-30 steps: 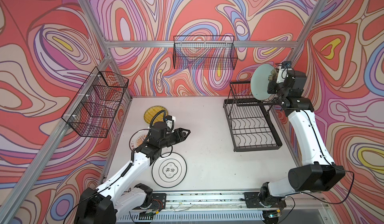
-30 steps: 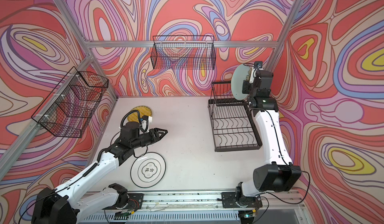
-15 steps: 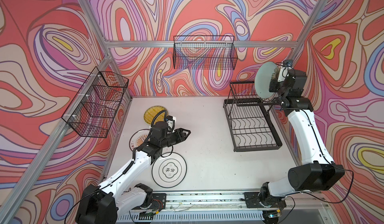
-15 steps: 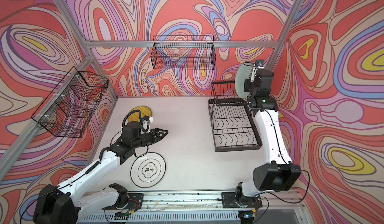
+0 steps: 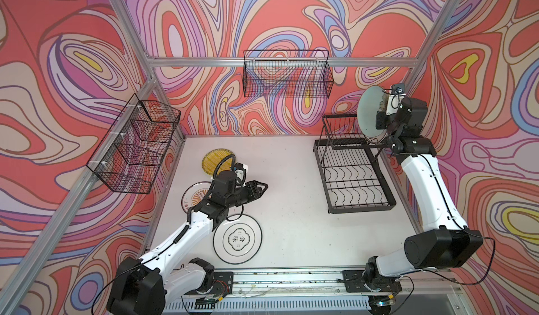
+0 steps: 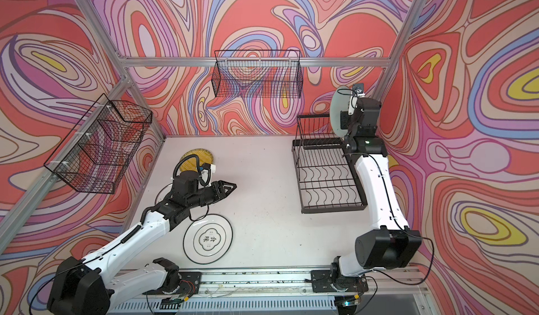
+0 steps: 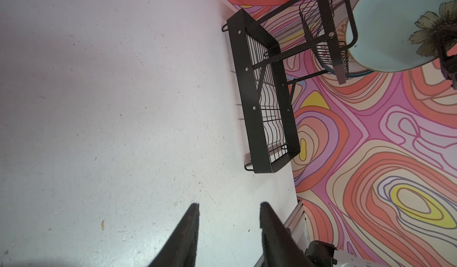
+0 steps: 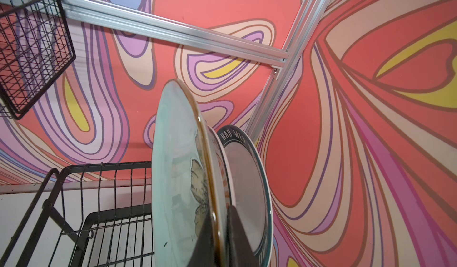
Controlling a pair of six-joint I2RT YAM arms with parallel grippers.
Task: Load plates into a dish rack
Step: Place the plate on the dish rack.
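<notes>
My right gripper (image 8: 220, 210) is shut on the rim of the pale green flower plate (image 8: 178, 179), which it holds on edge over the raised upper tier of the dish rack (image 5: 361, 208). Right behind this plate stand an orange-sunburst plate (image 8: 221, 176) and a white plate with a dark lettered rim (image 8: 247, 179). Flat on the table's left side lie a yellow striped plate (image 5: 214, 160), another orange-sunburst plate (image 5: 197, 198) and a white plate with Chinese characters (image 5: 237, 239). My left gripper (image 5: 262, 186) hovers open and empty over the table's middle.
A black mesh basket (image 5: 287, 75) hangs on the back wall and another (image 5: 137, 144) on the left wall. The rack's lower tier (image 6: 329, 179) holds nothing. Aluminium frame posts (image 8: 279, 80) stand just behind the rack's corner.
The right gripper has shifted the green plate slightly toward the back and turned it a little more edge-on. The left arm has hardly moved.
</notes>
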